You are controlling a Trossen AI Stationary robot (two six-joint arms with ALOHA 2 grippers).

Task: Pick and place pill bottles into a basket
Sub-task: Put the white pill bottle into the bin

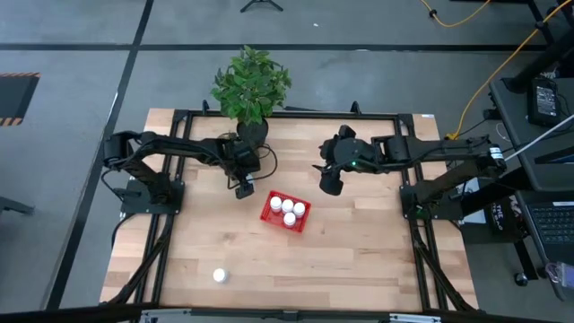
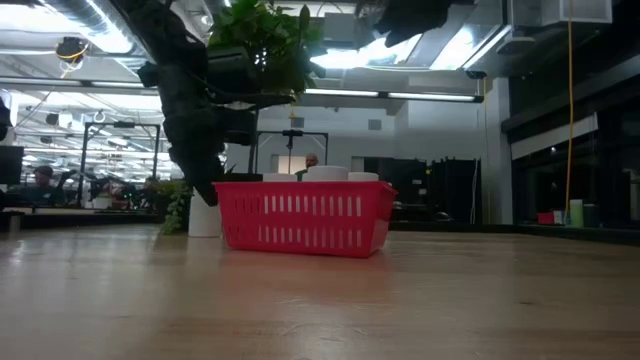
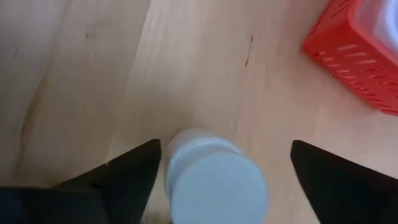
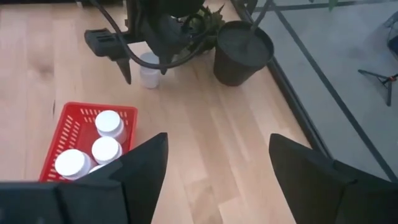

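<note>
A white pill bottle (image 3: 210, 182) stands upright on the wooden table, just left of the red mesh basket (image 1: 285, 212). My left gripper (image 3: 227, 152) points steeply down over it, open, with one finger on either side of the bottle (image 4: 149, 70); no touch shows. The basket (image 4: 74, 134) holds several white-capped bottles (image 4: 107, 149). Another bottle (image 1: 219, 275) stands alone near the table's front left. My right gripper (image 4: 217, 180) hangs open and empty above the table, right of the basket and beyond it.
A black pot (image 4: 242, 53) with a green plant (image 1: 252, 85) stands at the table's far edge, just behind my left gripper. Bare wood lies in front of the basket and to its right (image 1: 359, 251).
</note>
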